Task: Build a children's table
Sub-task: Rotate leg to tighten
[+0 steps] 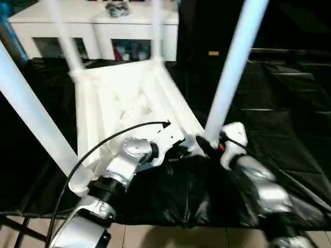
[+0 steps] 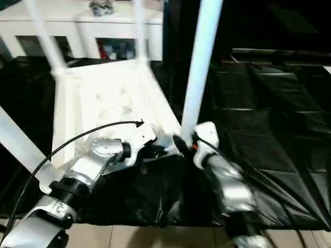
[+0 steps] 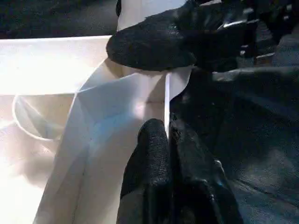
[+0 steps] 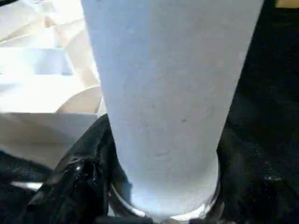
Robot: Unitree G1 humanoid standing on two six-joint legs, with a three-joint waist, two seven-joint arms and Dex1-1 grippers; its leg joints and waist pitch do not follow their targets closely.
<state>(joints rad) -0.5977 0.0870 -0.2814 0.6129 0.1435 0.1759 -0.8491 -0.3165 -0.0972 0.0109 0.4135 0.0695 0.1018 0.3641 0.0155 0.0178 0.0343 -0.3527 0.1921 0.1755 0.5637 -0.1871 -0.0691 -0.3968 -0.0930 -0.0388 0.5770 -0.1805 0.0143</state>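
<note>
One children's table (image 1: 129,103), all white, lying upside down on black sheeting (image 1: 289,129), ribbed underside up. Four legs counted, all standing up out of the corner sockets: near left leg (image 1: 31,113), near right leg (image 1: 232,67), and two far legs (image 1: 64,36) (image 1: 156,31) beside a white cabinet (image 1: 93,23) at the back. Two arms, one tool each. Left tool (image 3: 169,140) pressed together, its black fingertips (image 3: 154,140) pinching the thin upright wall of the table's near edge, close to the near right corner. Right tool (image 2: 182,143) spread around the base of the near right leg, one black finger (image 4: 79,172) on either side of the tube just above its socket; hard to tell whether the pads press the tube or merely flank it. Both tools close together at that same corner, nearly touching. Open black sheeting to the right of the table and in front of it, toward the tiled floor (image 1: 170,237) along the near edge. At the back, little room between the table's far edge and the cabinet.
</note>
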